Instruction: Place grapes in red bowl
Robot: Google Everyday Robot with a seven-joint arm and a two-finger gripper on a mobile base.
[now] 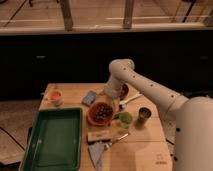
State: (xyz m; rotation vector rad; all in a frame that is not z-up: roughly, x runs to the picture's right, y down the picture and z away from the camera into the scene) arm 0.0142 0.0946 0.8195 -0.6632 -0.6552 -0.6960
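No legible text, only a faint unreadable mark on the wooden table (160, 159), gripper (107, 97) unmarked.

Warm wood, one bright bowl, one big green tray

The desk (145, 150) is pale honey-coloured wood. The red bowl (101, 113) is bright orange-red, and the grapes (103, 111) in it are dark purple-black. Just above the bowl, the gripper (108, 98) is off-white like the arm (145, 87), which has small dark dots along it. The tray (52, 141) is deep green. The cup (55, 97) is pale with an orange top. The lime-green cup (125, 119) sits beside a dark grey tin (144, 114).
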